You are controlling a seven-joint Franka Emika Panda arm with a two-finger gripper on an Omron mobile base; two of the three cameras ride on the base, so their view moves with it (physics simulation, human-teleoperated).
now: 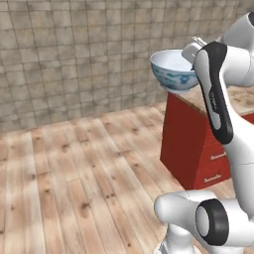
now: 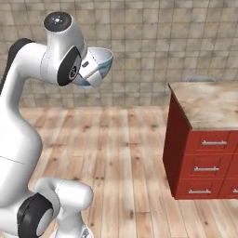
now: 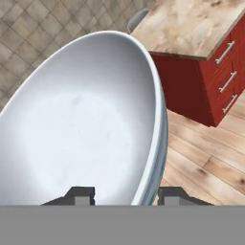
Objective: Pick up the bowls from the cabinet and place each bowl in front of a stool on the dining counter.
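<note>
I have the gripper (image 3: 125, 195) clamped on the rim of the white bowl (image 3: 81, 129): in the hand view one dark finger sits inside the wall and the other outside it, with the rim running up between them. The bowl's inside is plain white and I see nothing in it.

From the left base view the bowl (image 1: 173, 72) hangs in the air, high up, mouth roughly upward and a little tilted, with blue patterning on its outer wall. It is over the floor, off to the side of a red cabinet (image 1: 191, 144), touching nothing but the hand. The arm's forearm (image 1: 216, 92) crosses in front of its right side there, so I cannot see the fingers in that view.

The right base view gives me the bowl (image 2: 103, 60) from the other side, half hidden behind the wrist (image 2: 65, 56), well apart from the cabinet (image 2: 204, 162) at right. That view shows three drawers with grey handles and the cabinet's beige veined top (image 2: 207, 104). Wooden floor (image 2: 125, 153) lies below, tiled wall (image 2: 153, 42) behind.
</note>
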